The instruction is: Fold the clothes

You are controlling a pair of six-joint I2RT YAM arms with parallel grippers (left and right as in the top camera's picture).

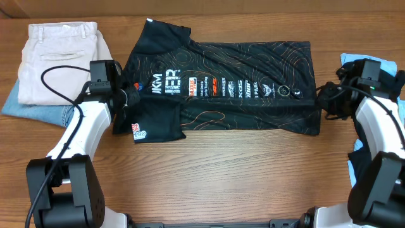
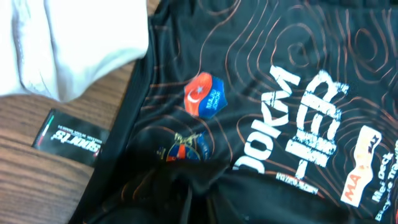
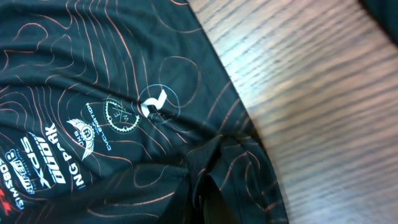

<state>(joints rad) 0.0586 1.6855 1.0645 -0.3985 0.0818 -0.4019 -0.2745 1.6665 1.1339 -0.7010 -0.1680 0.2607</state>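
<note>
The black sports shirt [image 1: 228, 88] with orange contour lines and sponsor logos lies lengthwise across the table, collar end to the left and hem to the right. My left gripper [image 1: 130, 96] is at its left edge by the sleeve, and in the left wrist view [image 2: 193, 199] it is shut on a bunched fold of the shirt [image 2: 280, 93]. My right gripper [image 1: 324, 101] is at the hem on the right. In the right wrist view [image 3: 214, 186] it is shut on a pinched, raised fold of the shirt [image 3: 112, 74]. The fingers are mostly hidden by dark fabric.
Folded beige trousers [image 1: 60, 60] lie on blue jeans [image 1: 38, 111] at the back left, close to my left arm. The trousers also show in the left wrist view [image 2: 68, 43], near a black label [image 2: 68, 137] on the wood. Blue cloth [image 1: 354, 60] lies at the right edge.
</note>
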